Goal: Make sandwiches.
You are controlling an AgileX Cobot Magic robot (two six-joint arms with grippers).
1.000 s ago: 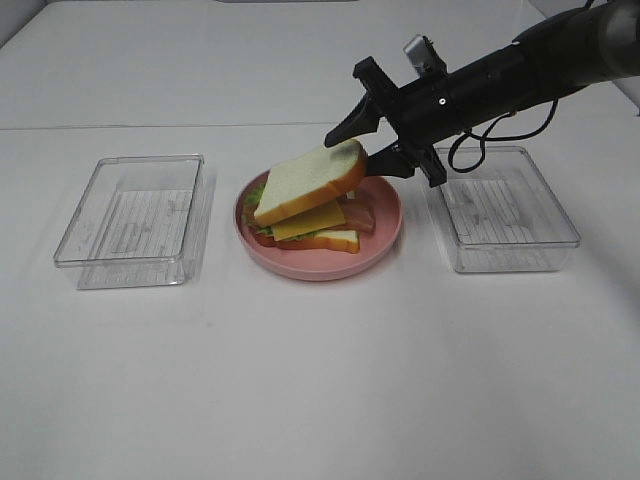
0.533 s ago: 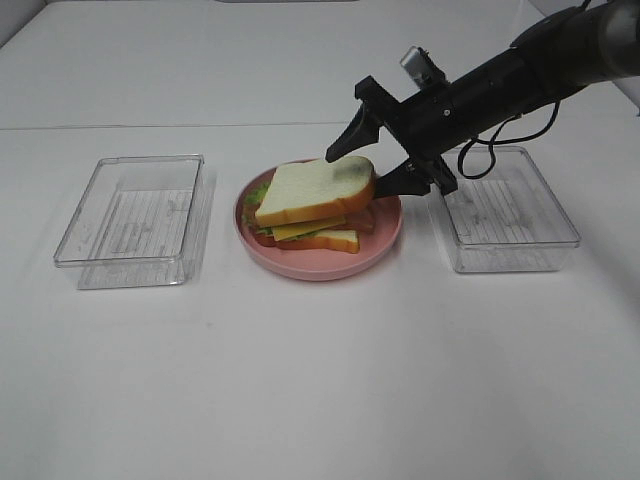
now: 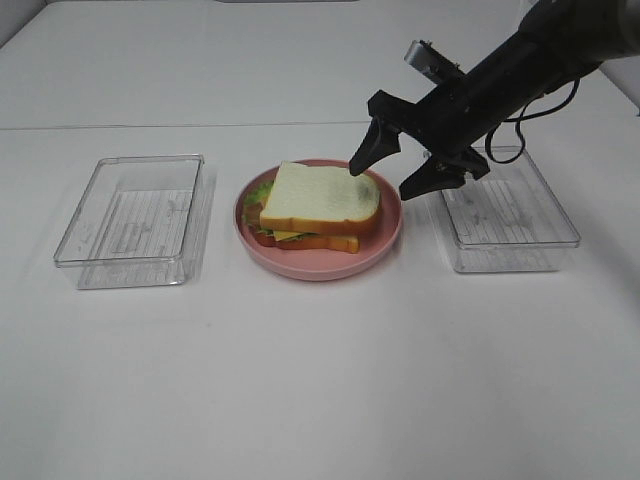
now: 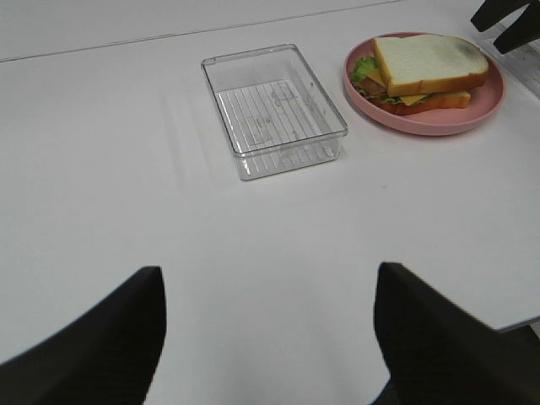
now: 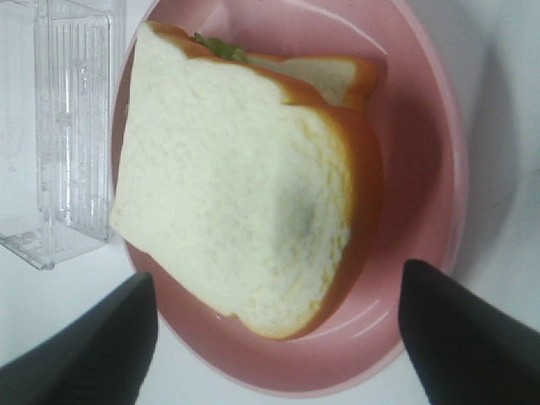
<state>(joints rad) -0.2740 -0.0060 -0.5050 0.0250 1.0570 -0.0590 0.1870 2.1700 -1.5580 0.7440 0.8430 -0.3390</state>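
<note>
The right gripper [image 3: 408, 173], jaws apart and empty, hangs just beside the sandwich [image 3: 318, 207] stacked on the pink plate [image 3: 385, 238] mid-table, where a clipped top slice could slide the loose layers askew.

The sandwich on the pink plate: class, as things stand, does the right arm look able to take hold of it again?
Probably yes. The right end effector hangs open just beside the sandwich, above the plate's far edge, and nothing lies between them.
</note>
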